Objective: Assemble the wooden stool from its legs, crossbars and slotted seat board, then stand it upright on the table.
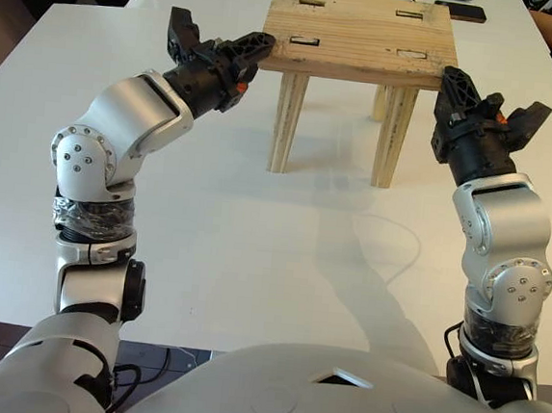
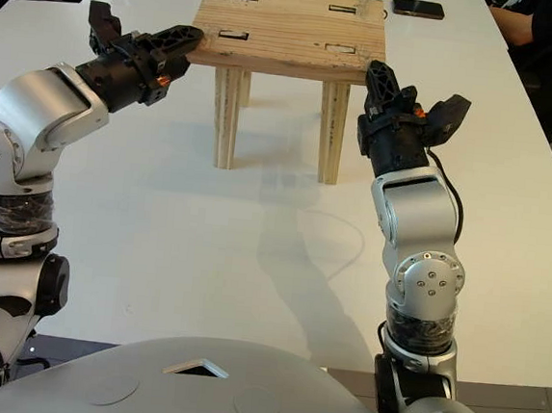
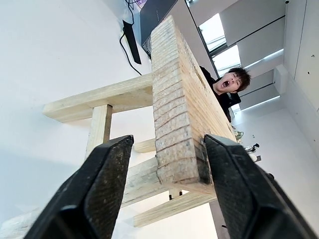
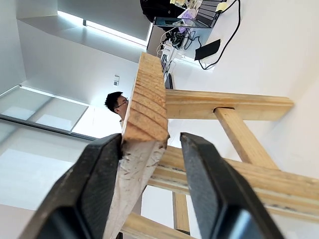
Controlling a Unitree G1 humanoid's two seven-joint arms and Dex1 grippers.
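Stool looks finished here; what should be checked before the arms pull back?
1. Stool upright, legs on the table: ok.
2. Seat level on the legs: ok.
3. Left end effector open: ok.
4. Right end effector open: ok.
5. Fingers clear of the seat's ends: cannot tell; one finger of each end effector sits right at a front corner.
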